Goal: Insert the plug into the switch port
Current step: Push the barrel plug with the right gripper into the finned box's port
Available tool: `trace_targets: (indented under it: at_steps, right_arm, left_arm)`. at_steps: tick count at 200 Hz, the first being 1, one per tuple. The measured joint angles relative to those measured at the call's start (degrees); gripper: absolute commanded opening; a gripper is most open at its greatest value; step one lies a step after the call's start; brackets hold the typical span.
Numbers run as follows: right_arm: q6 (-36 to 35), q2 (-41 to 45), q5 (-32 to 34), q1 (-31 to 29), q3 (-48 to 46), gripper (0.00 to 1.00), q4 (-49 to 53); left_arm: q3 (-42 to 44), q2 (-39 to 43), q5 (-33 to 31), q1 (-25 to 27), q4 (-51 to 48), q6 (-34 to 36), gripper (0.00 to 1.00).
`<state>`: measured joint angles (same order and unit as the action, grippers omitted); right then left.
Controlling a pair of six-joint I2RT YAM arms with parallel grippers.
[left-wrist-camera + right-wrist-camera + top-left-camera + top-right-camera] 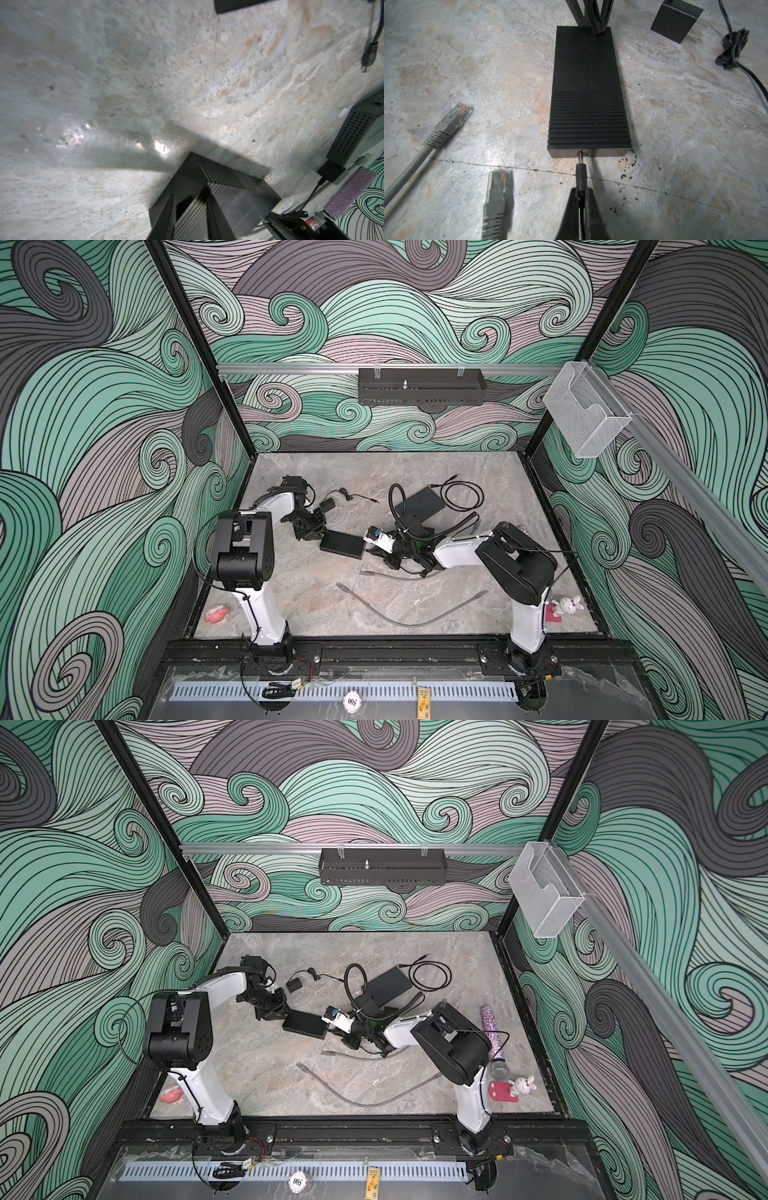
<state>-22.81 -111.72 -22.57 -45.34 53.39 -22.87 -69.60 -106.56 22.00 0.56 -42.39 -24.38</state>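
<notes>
Black barrel plug [581, 174] being pinched in closed right gripper [581, 193]. Tip being fed into port [582, 153] of ribbed matte black oblong box [587, 93]; full seating seemingly still outstanding. Left gripper [592, 29] being rested on box's far end, jaws slightly parted, hold unclear.

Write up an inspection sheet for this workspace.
Surface: marbled tabletop, scuffed, with dark specks near the switch.
Job's things: black ribbed switch lies flat; plug has its pin at the port, barrel outside.
Clutter: flat grey box, power adapter, glitter microphone, rabbit figure, pink toy.
Grippers: right gripper shut on the plug; left gripper bears on the switch's far end, grip unclear.
Cables: two loose grey Ethernet ends; black loop; bundled adapter cord.
Surroundings: wave-patterned walls, black tray, clear holder.
</notes>
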Motion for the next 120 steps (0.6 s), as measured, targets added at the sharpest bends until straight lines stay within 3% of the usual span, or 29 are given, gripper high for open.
trace_targets:
  at_steps: [120]
  right_arm:
    - [1.0, -1.5, -0.5, 0.0, 0.2, 0.0, -0.5]
  left_arm:
    - [-0.3, -0.4, 0.5, 0.0, -0.1, 0.5, 0.26]
